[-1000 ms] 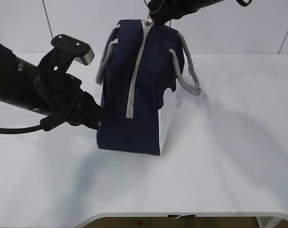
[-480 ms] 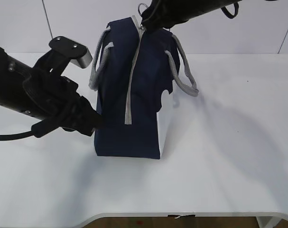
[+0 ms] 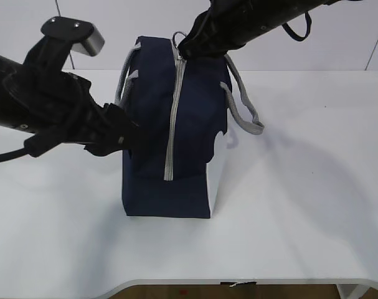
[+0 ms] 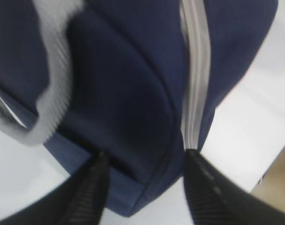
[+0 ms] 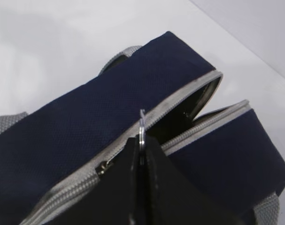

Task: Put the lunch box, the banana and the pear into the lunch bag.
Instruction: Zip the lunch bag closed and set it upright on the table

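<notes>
Now left pincer [image 3: 127, 134] sits higher.

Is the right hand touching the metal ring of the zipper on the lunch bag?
Touching. In the right wrist view the right hand is pinched on the ring pull of the lunch bag.

The lunch bag [image 3: 176, 124] is matt woven navy cloth; its ring pull [image 5: 142, 126] shiny metal.

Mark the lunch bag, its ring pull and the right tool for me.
lunch bag [image 3: 192, 137]: exterior view, navy front face right of the zipper strip.
ring pull [image 5: 142, 125]: right wrist view, the metal loop just above the fingertips.
right tool [image 5: 141, 152]: right wrist view, between the fingertips pinching the ring.
</notes>
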### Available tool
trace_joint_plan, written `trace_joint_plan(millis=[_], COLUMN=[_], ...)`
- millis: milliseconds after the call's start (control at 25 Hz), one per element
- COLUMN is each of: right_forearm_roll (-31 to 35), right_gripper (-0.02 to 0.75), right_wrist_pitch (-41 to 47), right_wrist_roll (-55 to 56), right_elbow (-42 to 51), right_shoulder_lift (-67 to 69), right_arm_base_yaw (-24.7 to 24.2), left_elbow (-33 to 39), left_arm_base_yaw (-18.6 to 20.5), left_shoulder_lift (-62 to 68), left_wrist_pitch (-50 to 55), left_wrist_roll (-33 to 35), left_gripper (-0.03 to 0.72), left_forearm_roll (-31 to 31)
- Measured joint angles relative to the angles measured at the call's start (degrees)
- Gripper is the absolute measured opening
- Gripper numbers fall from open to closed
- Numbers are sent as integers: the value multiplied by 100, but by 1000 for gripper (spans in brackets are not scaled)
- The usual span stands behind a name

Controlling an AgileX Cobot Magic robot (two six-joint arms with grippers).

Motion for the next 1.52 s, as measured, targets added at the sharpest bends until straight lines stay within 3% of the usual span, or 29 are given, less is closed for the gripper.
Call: trace_joint_plan(millis=[80,200,680,840,1080,1160,1520], right_forearm_roll=[0,0,212,217,226,226,86], right_gripper=[6,6,6,6,6,6,6], right_wrist_pitch=[32,59,59,59,59,59,31], right_wrist_roll=[0,0,0,0,0,0,0], right_elbow=[0,0,0,0,-155,-282,-397], right_shoulder_lift=[0,0,0,0,13,13,45], right_arm_base_yaw=[0,0,0,0,0,0,0], left_elbow=[0,-22,-774,-846,-846,-846,-856], left_arm_base_yaw=[0,0,0,0,0,0,0], left_shoulder_lift=[-92,-104,359,524,542,542,231], left_wrist_pitch=[-116,-239,-462,-449,-403,-332,173], left_wrist_roll=[1,-1,-11,-20,-20,-20,-32], left_gripper=[484,525,510,421,92,19,-2], left_forearm_roll=[-182,-496,-818,-818,-612,-375,680])
